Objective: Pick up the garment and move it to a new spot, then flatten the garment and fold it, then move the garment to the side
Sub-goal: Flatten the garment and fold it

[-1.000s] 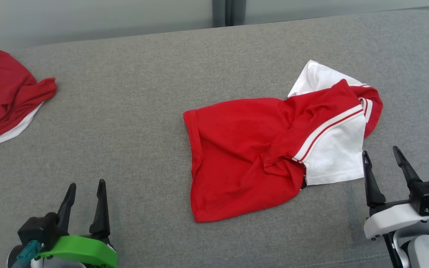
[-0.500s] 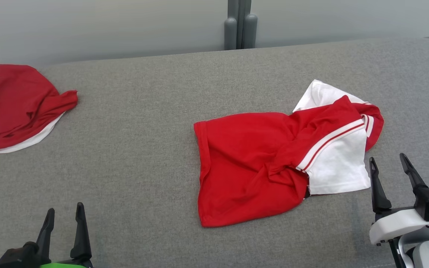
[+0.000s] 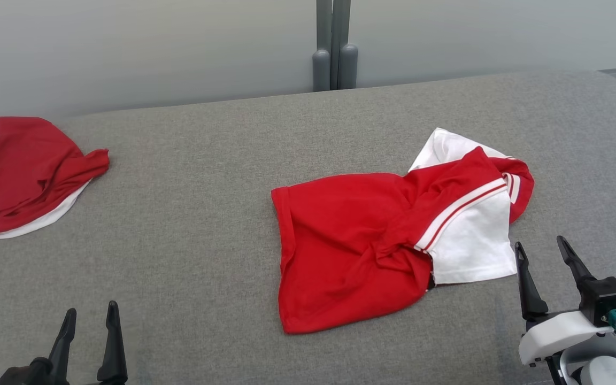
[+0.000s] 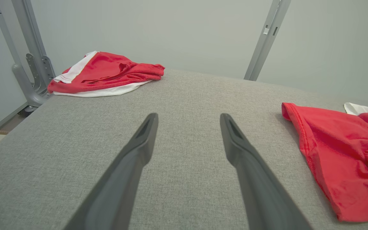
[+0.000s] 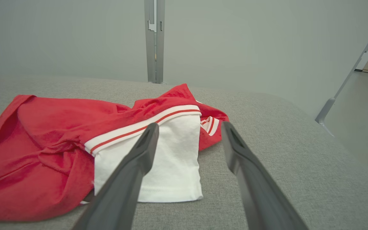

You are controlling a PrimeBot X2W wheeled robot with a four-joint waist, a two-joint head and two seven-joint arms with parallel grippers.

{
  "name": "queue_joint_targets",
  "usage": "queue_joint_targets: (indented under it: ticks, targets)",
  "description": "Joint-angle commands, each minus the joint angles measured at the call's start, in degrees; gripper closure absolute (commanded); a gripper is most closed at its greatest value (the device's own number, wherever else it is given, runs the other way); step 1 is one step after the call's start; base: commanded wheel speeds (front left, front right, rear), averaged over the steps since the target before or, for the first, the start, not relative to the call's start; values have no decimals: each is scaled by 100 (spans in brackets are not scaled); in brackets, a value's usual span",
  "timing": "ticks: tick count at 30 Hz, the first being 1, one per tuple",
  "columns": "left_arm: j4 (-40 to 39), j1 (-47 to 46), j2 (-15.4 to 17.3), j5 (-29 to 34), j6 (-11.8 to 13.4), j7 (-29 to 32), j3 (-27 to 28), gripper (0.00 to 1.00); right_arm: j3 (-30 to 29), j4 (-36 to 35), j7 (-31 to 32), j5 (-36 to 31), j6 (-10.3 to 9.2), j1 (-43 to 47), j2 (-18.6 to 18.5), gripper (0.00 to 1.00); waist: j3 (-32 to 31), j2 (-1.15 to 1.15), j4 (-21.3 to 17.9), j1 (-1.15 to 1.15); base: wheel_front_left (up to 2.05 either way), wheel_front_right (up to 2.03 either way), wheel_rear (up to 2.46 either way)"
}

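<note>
Looks like step one, nothing grabbed yet. The shirt (image 3: 372, 246) lies crumpled right of the table's (image 3: 190, 214) middle. Left gripper (image 3: 90, 310) and right gripper (image 3: 540, 243) sit at the table's near edge, both spread wide and empty. Next, I'd guess the right one pulls back toward the right edge, still empty. Count: two garments (the other is a bundle (image 3: 24, 171) at the table's far left) and two grippers.

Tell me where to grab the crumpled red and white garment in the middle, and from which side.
Probably the white sleeve of the garment, approached from the robot's right with the open right gripper. The sleeve lies flat with a free hem nearest that gripper; the rest is bunched and twisted.
</note>
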Motion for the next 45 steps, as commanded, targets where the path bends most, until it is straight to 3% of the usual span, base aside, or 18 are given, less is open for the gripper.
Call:
queue_joint_targets:
  ticks: [1, 30, 33, 37, 45]
  targets:
    - [20, -49, -29, 52, -26, -18, 20, 0, 27, 21, -19, 60, -4, -36, -10, 0, -12, 0, -36, 0, 0, 0, 0]
    - [153, -49, 38, -170, -54, -18, -213, 0, 266, 92, -19, 158, -4, -89, -96, 0, -63, 0, -173, 0, 0, 0, 0]
    - [176, -167, 234, -318, -54, 177, -392, 0, 450, 186, -19, 334, -4, -235, -413, 0, -29, 0, -179, 0, 0, 0, 0]
    - [-108, -261, 449, -477, -51, 1012, -581, 0, 868, 195, 398, 668, -4, -502, -1032, 0, 22, 0, -196, 0, 0, 0, 0]
    - [-1437, -321, -29, -1137, 354, 3007, -1126, 0, 1575, -5, 2352, 1762, -5, -780, -2090, 0, 425, 0, -241, 0, 0, 0, 0]
